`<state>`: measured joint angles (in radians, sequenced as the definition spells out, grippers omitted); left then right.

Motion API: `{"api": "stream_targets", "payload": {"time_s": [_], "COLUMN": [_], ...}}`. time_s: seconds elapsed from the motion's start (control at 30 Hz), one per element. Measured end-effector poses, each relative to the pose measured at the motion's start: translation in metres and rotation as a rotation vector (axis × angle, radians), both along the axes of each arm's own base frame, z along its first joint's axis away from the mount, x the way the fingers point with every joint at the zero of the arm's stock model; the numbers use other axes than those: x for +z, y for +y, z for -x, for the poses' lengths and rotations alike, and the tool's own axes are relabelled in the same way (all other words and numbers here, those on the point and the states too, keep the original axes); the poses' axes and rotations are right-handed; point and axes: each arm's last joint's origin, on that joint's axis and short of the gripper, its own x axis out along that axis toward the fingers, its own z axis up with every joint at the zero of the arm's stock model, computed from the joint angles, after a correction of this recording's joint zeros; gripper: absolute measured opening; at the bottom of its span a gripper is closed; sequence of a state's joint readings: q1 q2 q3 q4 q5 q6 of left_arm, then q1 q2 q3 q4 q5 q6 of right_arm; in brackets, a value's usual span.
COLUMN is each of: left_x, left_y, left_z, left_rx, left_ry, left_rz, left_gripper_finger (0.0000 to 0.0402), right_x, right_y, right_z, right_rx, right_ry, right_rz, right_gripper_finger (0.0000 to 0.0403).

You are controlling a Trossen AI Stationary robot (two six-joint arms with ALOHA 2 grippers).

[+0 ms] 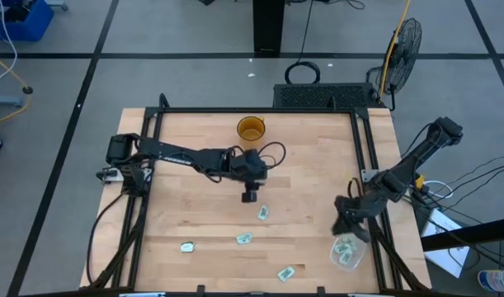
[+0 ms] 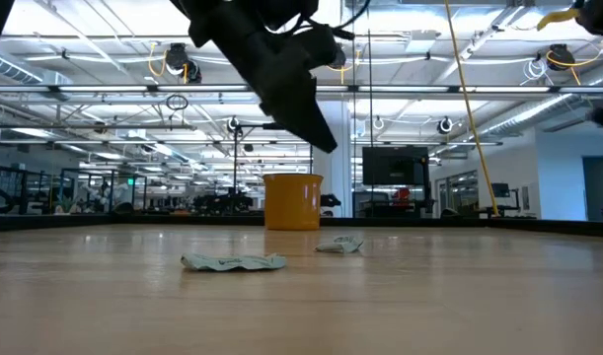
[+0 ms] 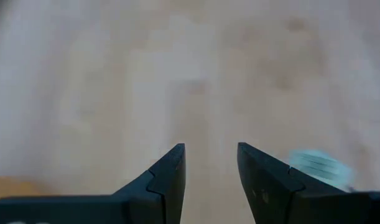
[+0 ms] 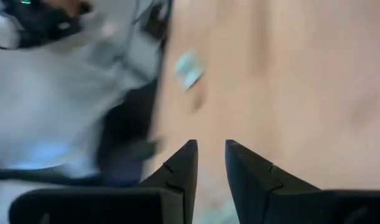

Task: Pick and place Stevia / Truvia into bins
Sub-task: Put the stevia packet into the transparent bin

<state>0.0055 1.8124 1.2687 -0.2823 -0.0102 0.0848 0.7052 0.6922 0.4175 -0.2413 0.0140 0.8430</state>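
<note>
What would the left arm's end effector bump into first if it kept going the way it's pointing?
Probably just bare table. The left end effector points down at plain wood, fingers apart and empty. One sachet lies just beside its line, so it would likely miss it.

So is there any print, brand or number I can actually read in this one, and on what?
None can be read.
Sachets: print too small and blurred.
Left arm: a pale mark, too small to read.
Amber cup: no label visible.
Clear tub: no label visible.

Grey tiled floor (image 1: 153,74), black fan (image 1: 406,41) beyond table.
</note>
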Motion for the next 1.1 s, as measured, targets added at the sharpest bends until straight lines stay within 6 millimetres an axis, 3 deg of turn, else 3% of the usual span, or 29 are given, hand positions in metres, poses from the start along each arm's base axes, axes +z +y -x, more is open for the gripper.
{"api": "stream_targets", "payload": {"time_s": [0.17, 0.3, 0.5, 0.7, 0.97, 1.1], "left_x": [-0.014, -0.03, -0.052, -0.084, -0.088, -0.088], "left_y": [-0.012, -0.023, -0.033, -0.037, -0.037, -0.041], "left_z": [0.0, -0.001, -0.016, -0.02, -0.018, -0.018], "left_rx": [-0.003, -0.018, -0.052, -0.076, -0.082, -0.129], "left_ry": [0.063, 0.081, 0.034, 0.1, 0.131, 0.131], "left_rz": [0.124, 0.134, 0.143, 0.153, 0.146, 0.116], "left_gripper_finger": [0.0152, 0.0152, 0.0152, 0.0152, 0.0146, 0.009], "right_x": [0.001, 0.001, 0.001, 0.003, 0.003, 0.003], "right_y": [-0.016, -0.027, -0.037, -0.041, -0.047, -0.049], "right_z": [-0.011, -0.016, -0.023, -0.028, -0.031, -0.031], "right_rx": [-0.097, -0.162, -0.193, -0.21, -0.238, -0.25], "right_ry": [-0.26, -0.297, -0.303, -0.333, -0.317, -0.312], "right_rz": [0.444, 0.614, 0.716, 0.747, 0.761, 0.775], "right_gripper_finger": [0.0075, 0.0075, 0.0075, 0.0075, 0.0089, 0.0118]}}
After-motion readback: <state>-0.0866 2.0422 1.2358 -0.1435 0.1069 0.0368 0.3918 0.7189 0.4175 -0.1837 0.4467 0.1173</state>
